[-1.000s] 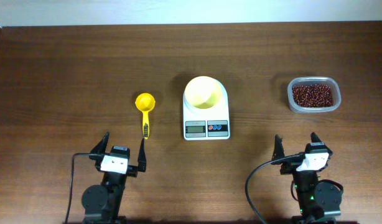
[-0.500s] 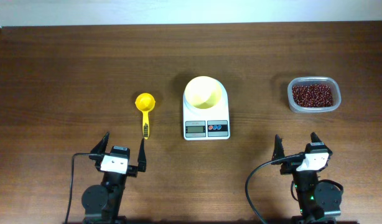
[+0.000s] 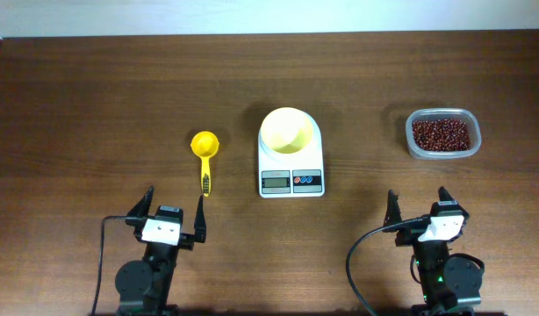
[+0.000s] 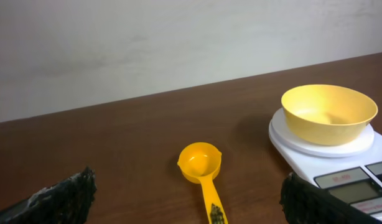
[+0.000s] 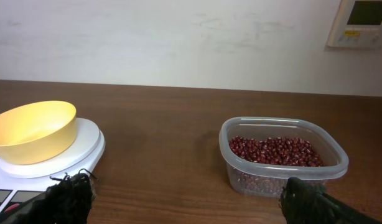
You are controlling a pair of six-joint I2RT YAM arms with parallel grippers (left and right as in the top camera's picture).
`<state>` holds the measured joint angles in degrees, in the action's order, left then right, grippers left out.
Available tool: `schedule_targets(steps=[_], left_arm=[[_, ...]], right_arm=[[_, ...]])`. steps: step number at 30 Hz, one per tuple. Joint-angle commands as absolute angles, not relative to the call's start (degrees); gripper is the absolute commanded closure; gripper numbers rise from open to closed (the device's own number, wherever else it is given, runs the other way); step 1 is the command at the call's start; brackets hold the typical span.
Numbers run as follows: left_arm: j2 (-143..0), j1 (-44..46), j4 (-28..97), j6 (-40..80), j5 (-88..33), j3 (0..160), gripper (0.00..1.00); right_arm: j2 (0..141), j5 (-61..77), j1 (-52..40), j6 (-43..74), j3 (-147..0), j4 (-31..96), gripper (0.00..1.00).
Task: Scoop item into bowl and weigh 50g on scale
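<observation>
The pale yellow bowl [image 3: 285, 130] sits empty on the white scale [image 3: 291, 169] at the table's middle; both also show in the left wrist view [image 4: 328, 112] [image 4: 353, 176] and the right wrist view [image 5: 33, 130] [image 5: 54, 160]. The red-brown beans [image 3: 441, 134] fill a clear tub [image 3: 416, 147] at the right, seen close in the right wrist view [image 5: 275, 150]. A yellow scoop [image 3: 204, 151] lies left of the scale, ahead of my left gripper [image 3: 174, 204]. My left gripper [image 4: 188, 199] is open and empty. My right gripper [image 3: 420, 200] is open and empty, near the front edge, also in its wrist view [image 5: 185, 198].
The wooden table [image 3: 103, 105] ends at a pale wall at the back. A wall panel [image 5: 364, 22] hangs behind the tub in the right wrist view.
</observation>
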<state>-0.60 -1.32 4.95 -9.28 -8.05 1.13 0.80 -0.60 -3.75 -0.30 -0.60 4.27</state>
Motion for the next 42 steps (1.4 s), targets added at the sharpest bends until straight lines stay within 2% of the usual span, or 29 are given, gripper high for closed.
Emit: schedule_targets(steps=[1, 4, 11, 24, 29, 37, 42], left_arm=[[-0.80, -1.67, 10.83, -10.46, -7.70, 7.25, 0.01], [-4.01, -1.67, 15.88, -13.50, -7.70, 12.97, 0.01], [-26.20, -1.67, 24.38, -13.82, -8.14, 32.71, 0.01], [-80.86, -1.65, 72.75, -12.01, -8.78, 93.86, 0.01], [-97.08, -1.65, 86.28, -9.47, -9.65, 106.21, 0.01], [-108.79, -1.65, 85.25, -9.50, -9.65, 106.78, 0.01], [-109.19, -1.65, 80.97, -9.52, -9.65, 106.74, 0.01]], right_arm=[[0.21, -0.67, -4.12, -0.64, -0.32, 4.71, 0.01], [0.21, -0.69, -4.12, -0.64, -0.32, 4.71, 0.01], [0.21, -0.69, -4.12, -0.64, -0.32, 4.71, 0.01], [0.21, -0.67, -4.12, -0.64, -0.32, 4.71, 0.01], [0.21, -0.67, -4.12, -0.64, -0.32, 4.71, 0.01], [0.21, -0.69, -4.12, -0.62, -0.32, 4.71, 0.01], [0.21, -0.69, -4.12, -0.64, -0.32, 4.71, 0.01]])
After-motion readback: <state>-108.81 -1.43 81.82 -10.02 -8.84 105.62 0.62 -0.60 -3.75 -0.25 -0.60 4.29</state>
